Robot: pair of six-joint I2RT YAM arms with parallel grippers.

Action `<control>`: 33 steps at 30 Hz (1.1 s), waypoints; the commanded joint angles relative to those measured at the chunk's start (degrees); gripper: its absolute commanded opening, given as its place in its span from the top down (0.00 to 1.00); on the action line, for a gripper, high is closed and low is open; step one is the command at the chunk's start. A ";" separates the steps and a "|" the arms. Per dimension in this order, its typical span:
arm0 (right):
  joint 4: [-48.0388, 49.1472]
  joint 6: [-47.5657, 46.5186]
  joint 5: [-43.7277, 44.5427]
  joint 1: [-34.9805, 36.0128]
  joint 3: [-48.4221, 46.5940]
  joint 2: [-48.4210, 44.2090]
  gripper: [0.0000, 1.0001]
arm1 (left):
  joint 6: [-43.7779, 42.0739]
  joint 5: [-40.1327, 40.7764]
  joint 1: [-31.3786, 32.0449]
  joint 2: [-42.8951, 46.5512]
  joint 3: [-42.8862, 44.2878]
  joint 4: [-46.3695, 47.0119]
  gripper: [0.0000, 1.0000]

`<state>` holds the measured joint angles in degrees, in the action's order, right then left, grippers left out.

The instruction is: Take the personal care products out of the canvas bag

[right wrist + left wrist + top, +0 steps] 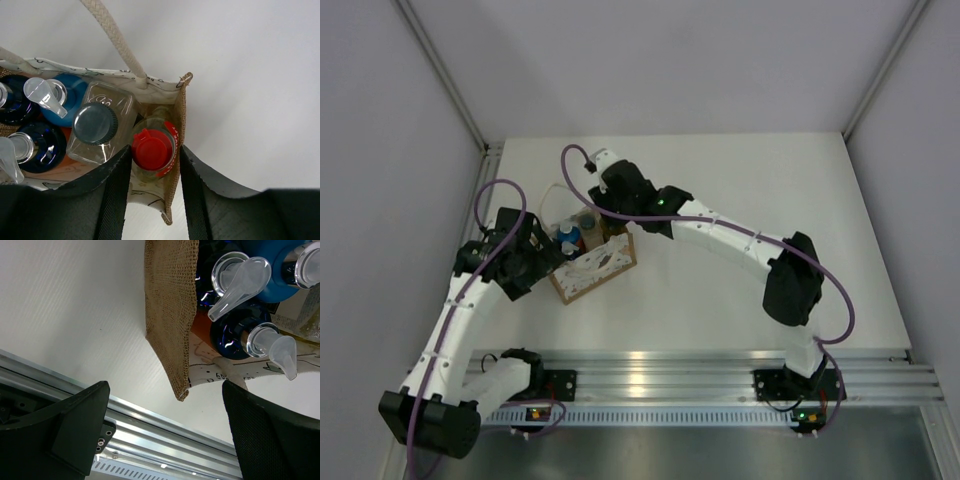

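The canvas bag stands on the white table, left of centre, with several bottles upright inside. In the right wrist view my right gripper is open and straddles the yellow bottle's red cap. One finger is inside the bag and the other is outside its burlap wall. The clear bottle with a grey cap stands beside it. The blue and dark-blue pump bottles stand further left. My left gripper is wide open and empty, with the bag's corner ahead of it.
A white rope handle rises from the bag's rim. An aluminium rail runs along the table's near edge, and also shows in the left wrist view. Grey walls and frame posts enclose the table on three sides.
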<state>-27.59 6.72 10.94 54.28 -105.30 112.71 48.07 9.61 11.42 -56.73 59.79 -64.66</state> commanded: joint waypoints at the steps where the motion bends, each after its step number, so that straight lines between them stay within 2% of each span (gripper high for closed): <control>1: 2.28 0.40 1.98 1.00 0.44 -3.19 0.60 | -0.09 -0.55 0.01 1.01 1.21 1.47 0.02; 8: 2.37 0.57 1.19 1.00 1.23 -2.40 0.65 | -0.17 -0.64 0.01 1.18 1.21 1.38 0.02; 12: 2.37 0.57 0.75 1.00 1.15 -2.49 0.74 | -0.26 -0.47 0.01 1.36 1.21 1.38 0.01; 13: 2.37 0.31 0.75 1.00 1.15 -2.49 0.86 | -0.26 -0.47 0.01 1.45 1.12 1.38 0.01; 15: 2.37 0.22 0.66 1.00 0.88 -2.58 0.99 | -0.26 -0.47 0.01 1.45 1.12 1.38 0.01; 33: 3.16 -2.68 0.84 1.00 -5.53 -1.52 1.00 | -0.96 -0.11 0.01 1.36 0.94 1.29 0.02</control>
<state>-28.40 5.67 10.63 54.37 -105.21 112.62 47.86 9.63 11.42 -56.03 59.79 -64.66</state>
